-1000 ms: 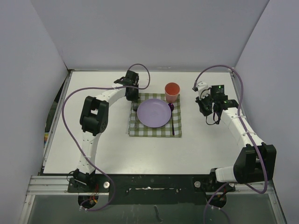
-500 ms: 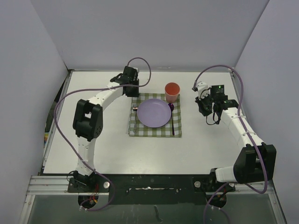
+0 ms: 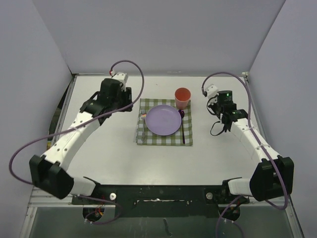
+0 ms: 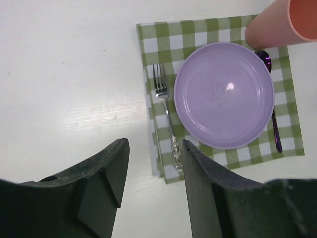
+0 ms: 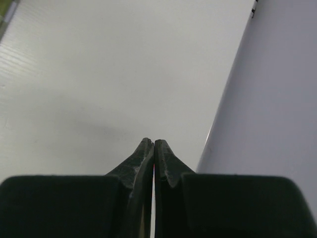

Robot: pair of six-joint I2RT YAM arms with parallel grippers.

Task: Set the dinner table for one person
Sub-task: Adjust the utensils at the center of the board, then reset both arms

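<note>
From above, the left arm has pulled back since a second ago. Then its gripper was at the cloth's far left corner. Now the left gripper point(image 3: 127, 100) is off the cloth point(image 3: 148, 138), over the bare table point(image 3: 208, 153) just to its left. A fork point(image 3: 143, 125) lies on the cloth's left side, beside the plate point(image 3: 163, 120). The right gripper point(image 3: 221, 106) has hardly moved, near the right edge. The white table fills the floor of the view, with grey walls point(image 3: 158, 34) on three sides. A cup point(image 3: 183, 97) stands at the cloth's far right corner, and a spoon point(image 3: 183, 129) lies right of the plate.

From the left wrist, the left gripper point(image 3: 127, 104) is partly open and holds nothing. Past it are the fork point(image 4: 166, 116), plate point(image 4: 224, 94), spoon point(image 4: 272, 109) and cup point(image 4: 277, 22) on the cloth point(image 4: 198, 29), with the table point(image 4: 69, 74) all around.

From the right wrist, the right gripper point(image 5: 153, 144) is closed tight on nothing, over the table point(image 5: 99, 74) next to the wall point(image 5: 277, 99).
</note>
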